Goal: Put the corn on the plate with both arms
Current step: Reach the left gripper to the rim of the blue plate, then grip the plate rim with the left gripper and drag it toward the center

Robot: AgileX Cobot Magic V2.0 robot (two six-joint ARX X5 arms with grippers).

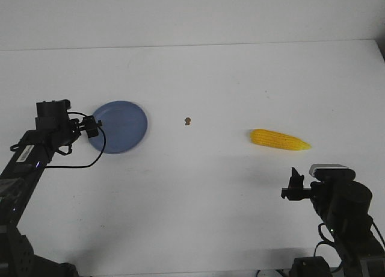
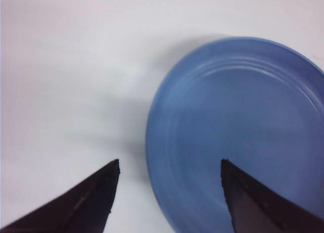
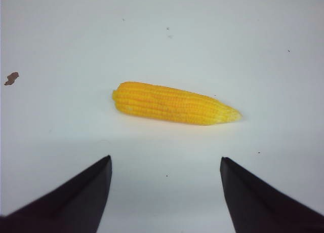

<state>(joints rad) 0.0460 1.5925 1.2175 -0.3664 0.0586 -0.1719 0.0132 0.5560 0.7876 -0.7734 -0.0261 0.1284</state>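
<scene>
The yellow corn cob [image 1: 280, 140] lies on the white table at the right, its pointed end to the right. It also shows in the right wrist view [image 3: 174, 104]. My right gripper [image 1: 295, 185] is open and empty, a little nearer than the corn [image 3: 166, 163]. The periwinkle-blue plate [image 1: 123, 126] sits at the left and holds nothing. My left gripper [image 1: 91, 126] is open at the plate's left rim; in the left wrist view [image 2: 169, 164] the rim [image 2: 152, 142] lies between the jaws.
A tiny brown speck [image 1: 187, 120] lies on the table between the plate and the corn, also in the right wrist view [image 3: 11, 78]. The table's far edge [image 1: 192, 45] runs across the back.
</scene>
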